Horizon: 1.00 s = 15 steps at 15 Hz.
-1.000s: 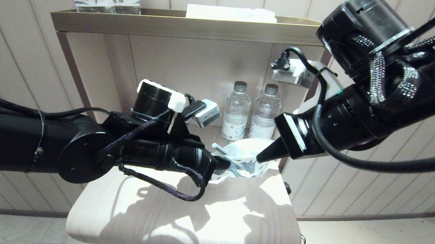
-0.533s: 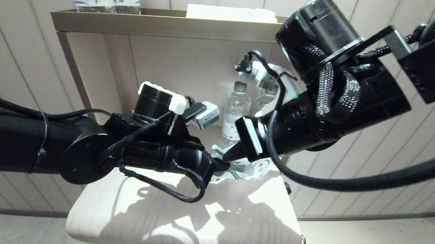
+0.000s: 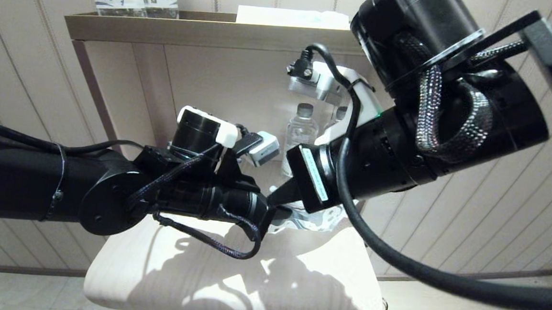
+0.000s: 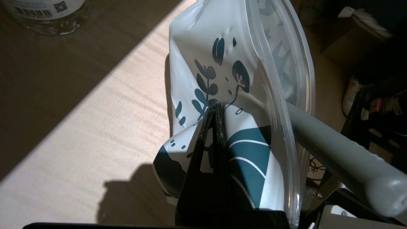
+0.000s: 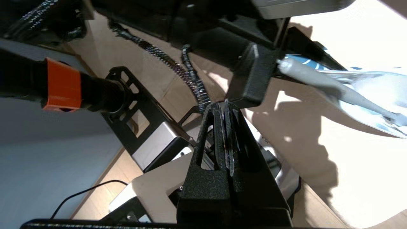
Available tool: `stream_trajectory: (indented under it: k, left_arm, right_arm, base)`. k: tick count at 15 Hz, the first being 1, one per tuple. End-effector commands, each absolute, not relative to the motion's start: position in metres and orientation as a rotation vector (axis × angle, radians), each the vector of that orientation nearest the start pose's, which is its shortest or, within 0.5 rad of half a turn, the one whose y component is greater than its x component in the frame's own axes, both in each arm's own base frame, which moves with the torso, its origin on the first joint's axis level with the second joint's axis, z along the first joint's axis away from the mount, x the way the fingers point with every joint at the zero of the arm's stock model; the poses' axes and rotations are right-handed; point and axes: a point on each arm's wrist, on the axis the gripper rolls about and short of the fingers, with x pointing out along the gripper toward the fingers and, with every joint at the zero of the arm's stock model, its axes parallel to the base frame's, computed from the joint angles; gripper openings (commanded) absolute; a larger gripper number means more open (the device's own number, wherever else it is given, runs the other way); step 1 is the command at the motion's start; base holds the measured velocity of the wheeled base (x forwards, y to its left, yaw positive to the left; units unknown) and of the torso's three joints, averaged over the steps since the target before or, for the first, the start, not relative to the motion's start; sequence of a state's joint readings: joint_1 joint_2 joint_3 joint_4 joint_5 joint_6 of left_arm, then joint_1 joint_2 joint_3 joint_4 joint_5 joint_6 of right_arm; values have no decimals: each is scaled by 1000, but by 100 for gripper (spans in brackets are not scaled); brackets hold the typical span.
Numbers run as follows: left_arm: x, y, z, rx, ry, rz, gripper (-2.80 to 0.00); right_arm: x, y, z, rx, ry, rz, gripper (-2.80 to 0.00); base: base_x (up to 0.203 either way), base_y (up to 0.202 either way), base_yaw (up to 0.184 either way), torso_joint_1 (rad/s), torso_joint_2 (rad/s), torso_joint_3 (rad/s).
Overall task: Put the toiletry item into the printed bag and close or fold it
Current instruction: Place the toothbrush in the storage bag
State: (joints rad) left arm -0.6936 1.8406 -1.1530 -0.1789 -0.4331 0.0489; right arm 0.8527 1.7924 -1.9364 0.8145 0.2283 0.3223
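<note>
On table [image 3: 229,286], left pincer [image 4: 213,111] pinching printed bag [image 4: 244,95], stick [image 4: 334,159] poking out.

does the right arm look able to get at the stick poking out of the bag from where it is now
Probably yes. The toiletry stick juts out of the printed bag's mouth, uncovered, with the right tool shut and empty close beside it. It would need to open, and the left tool, pinching the bag, crowds the approach.

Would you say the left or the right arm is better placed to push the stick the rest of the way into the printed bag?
Probably the right. The left gripper is shut on the printed bag, holding it. The right gripper is shut, holds nothing, and sits near the toiletry item's protruding end.
</note>
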Motion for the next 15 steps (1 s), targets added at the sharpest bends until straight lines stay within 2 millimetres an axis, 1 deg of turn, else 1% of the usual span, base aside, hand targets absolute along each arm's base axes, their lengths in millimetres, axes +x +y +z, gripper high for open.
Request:
stream_trajectory:
  k: [1, 3, 6, 11, 15]
  left_arm:
    - [264, -232, 187, 112, 505, -1117, -280]
    - [263, -231, 187, 114, 504, -1117, -280]
    - [263, -231, 187, 114, 505, -1119, -280]
    - [262, -231, 187, 116, 506, -1119, -280]
    - [262, -230, 188, 115, 501, -1121, -280]
  right_arm:
    - [197, 236, 329, 64, 827, 922, -280]
    - [205, 241, 322, 61, 845, 906, -280]
    - [214, 244, 317, 65, 838, 889, -280]
    - [219, 247, 313, 66, 839, 883, -280]
    - [226, 244, 310, 72, 848, 859, -280]
  base:
    - [0, 0, 0, 0, 0, 0]
    - [0, 0, 0, 0, 0, 0]
    - [0, 0, 0, 0, 0, 0]
    - [0, 0, 0, 0, 0, 0]
    - [0, 0, 0, 0, 0, 0]
